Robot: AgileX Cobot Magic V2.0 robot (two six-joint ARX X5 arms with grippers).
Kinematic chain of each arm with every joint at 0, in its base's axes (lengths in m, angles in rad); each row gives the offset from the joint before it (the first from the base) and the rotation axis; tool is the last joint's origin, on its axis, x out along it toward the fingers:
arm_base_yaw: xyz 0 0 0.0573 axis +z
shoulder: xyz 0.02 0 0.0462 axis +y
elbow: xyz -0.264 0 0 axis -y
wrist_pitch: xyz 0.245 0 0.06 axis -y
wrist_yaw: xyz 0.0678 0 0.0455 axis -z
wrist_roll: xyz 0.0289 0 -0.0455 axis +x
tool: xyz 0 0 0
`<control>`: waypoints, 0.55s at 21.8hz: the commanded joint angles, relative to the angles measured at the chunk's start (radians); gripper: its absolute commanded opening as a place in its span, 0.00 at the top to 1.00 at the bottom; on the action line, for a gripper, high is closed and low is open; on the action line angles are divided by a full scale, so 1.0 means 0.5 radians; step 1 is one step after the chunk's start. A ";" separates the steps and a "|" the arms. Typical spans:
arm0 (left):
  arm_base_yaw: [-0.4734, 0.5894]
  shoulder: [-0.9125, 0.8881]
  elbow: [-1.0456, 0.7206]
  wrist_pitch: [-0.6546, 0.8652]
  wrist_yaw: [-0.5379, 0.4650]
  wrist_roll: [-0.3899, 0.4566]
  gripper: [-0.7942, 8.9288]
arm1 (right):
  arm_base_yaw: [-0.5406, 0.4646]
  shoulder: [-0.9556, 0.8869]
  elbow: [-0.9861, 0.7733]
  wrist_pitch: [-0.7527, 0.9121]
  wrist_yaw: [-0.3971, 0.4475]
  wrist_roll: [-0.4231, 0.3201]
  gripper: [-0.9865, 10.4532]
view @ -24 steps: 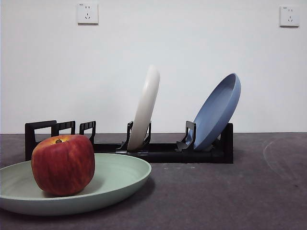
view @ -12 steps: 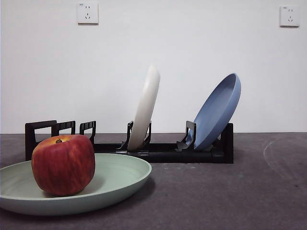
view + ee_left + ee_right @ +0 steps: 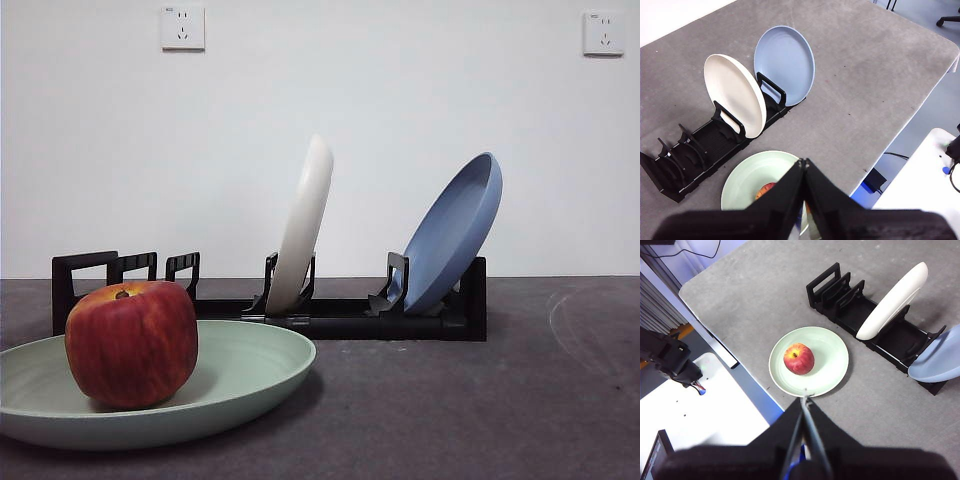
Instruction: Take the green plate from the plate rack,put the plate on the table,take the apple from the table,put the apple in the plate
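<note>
The apple (image 3: 799, 358) rests inside the green plate (image 3: 832, 360) on the table (image 3: 750, 300), well below both retracted arms; left gripper (image 3: 803, 162) and right gripper (image 3: 806, 399) are clenched, holding nothing.

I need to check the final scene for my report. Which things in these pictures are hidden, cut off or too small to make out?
- Front view: the green plate is cut off by the left edge, and the apple hides part of its inside.
- Left wrist view: the left hand, shut, hides most of the apple.
- Right wrist view: the blue plate is cut off by the right edge.
- Front view: neither hand shows.
</note>
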State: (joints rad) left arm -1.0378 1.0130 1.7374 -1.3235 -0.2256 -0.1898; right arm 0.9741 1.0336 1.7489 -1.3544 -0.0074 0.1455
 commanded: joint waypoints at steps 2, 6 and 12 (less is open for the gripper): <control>-0.003 0.012 0.002 0.016 -0.006 0.022 0.92 | 0.002 0.019 -0.007 -0.050 0.005 0.002 0.91; -0.003 0.043 0.002 0.017 -0.006 0.022 0.92 | 0.002 0.033 -0.007 -0.050 0.018 0.003 0.91; 0.045 0.105 0.002 0.019 -0.005 0.021 0.92 | 0.002 0.035 -0.007 -0.050 0.018 0.002 0.91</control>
State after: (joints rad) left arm -1.0214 1.0718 1.7374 -1.3224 -0.2253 -0.1898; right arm 0.9741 1.0515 1.7489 -1.3544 0.0002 0.1455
